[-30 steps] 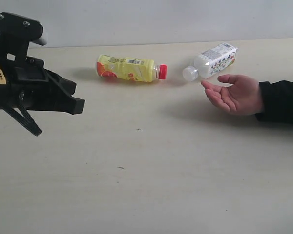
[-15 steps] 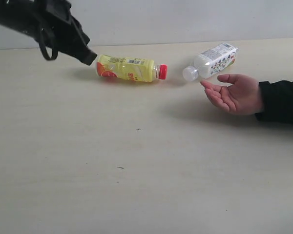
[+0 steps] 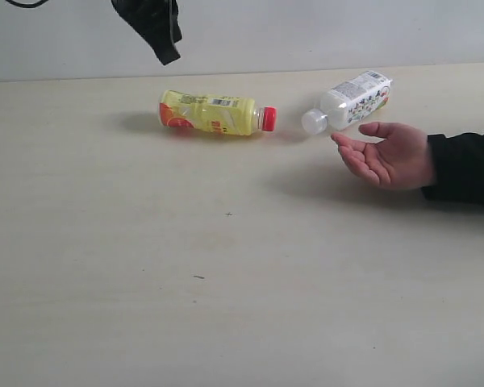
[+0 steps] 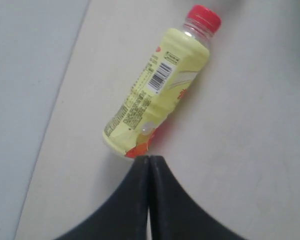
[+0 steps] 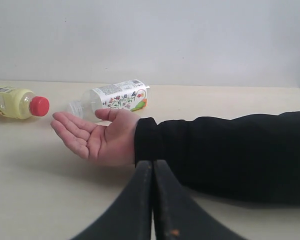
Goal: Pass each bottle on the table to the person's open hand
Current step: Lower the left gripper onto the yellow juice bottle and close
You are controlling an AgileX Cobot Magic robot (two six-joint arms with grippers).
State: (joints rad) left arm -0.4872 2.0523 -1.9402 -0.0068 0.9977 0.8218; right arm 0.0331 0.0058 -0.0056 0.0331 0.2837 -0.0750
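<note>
I hold my left gripper (image 4: 149, 160) pressed together, up over the yellow bottle (image 4: 157, 90). My right gripper (image 5: 152, 165) is pressed together too, with the hand (image 5: 97, 137) just ahead.

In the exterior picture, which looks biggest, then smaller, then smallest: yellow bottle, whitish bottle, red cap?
1. yellow bottle, longest.
2. whitish bottle, slightly shorter, but it angles away from the camera, so unsure.
3. red cap, clearly smallest.
</note>
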